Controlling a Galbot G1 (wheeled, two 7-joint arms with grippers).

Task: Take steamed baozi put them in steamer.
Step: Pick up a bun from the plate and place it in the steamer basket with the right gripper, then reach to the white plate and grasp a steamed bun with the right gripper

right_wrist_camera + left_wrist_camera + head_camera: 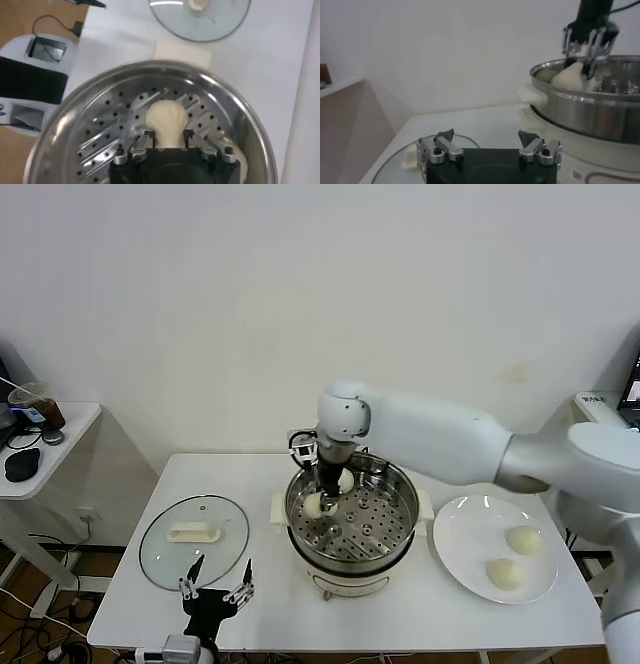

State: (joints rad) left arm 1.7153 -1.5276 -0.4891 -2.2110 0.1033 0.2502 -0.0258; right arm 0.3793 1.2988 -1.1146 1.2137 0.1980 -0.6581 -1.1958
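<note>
One baozi (166, 119) sits clamped between my right gripper (169, 145) jaws, inside the steamer (400, 496). My left gripper (215, 576) hangs spread beside the lid (160, 556).

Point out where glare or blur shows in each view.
Head view: even light, with soft reflections on the glass lid. Left wrist view: the steamer rim gleams; the right pincer and its baozi look soft. Right wrist view: bright streaks cross the perforated floor.
</note>
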